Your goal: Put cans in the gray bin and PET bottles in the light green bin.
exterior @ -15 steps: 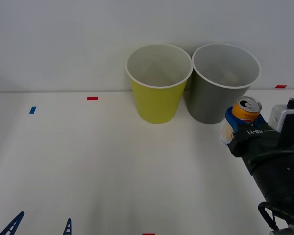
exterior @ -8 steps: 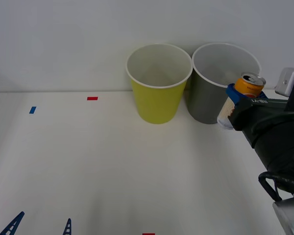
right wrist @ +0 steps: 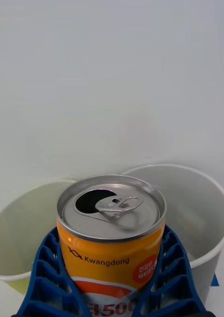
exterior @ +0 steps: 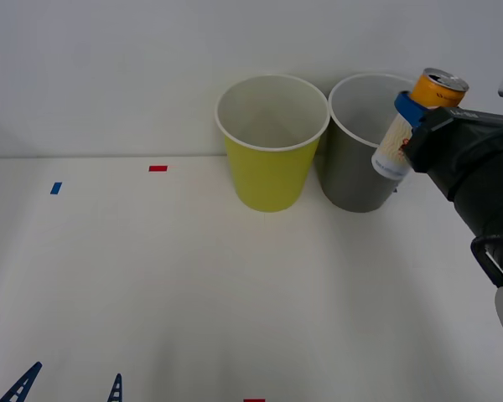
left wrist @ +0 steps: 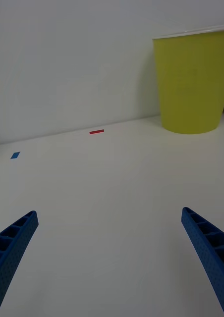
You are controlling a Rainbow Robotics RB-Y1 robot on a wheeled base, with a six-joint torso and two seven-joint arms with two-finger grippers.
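"While the right gripper (exterior: 412,126) hung at about two o'clock from the table (exterior: 193,285) centre, what was it carrying?"

"The orange-and-white can (exterior: 415,126), clamped between its blue fingers (right wrist: 42,277), tilted, pull-tab top uppermost. It was up in the air by the near rim of the gray bin (exterior: 360,167), on that bin's three o'clock side, not yet over the opening as far as I could judge."

"And the light green bin (exterior: 268,159)?"

"Just beside the gray one, at its nine o'clock, rims nearly touching. Nothing was near it."

"The other arm?"

"The left gripper (left wrist: 112,262) sat low at seven o'clock, its fingers spread wide with nothing between them, idle."

"So which step was that?"

"The carry to the gray bin, I'd say. The next move would call for shifting the can toward eleven o'clock until it was squarely above the mouth, then letting go. Release it early and it might clip the white rim."
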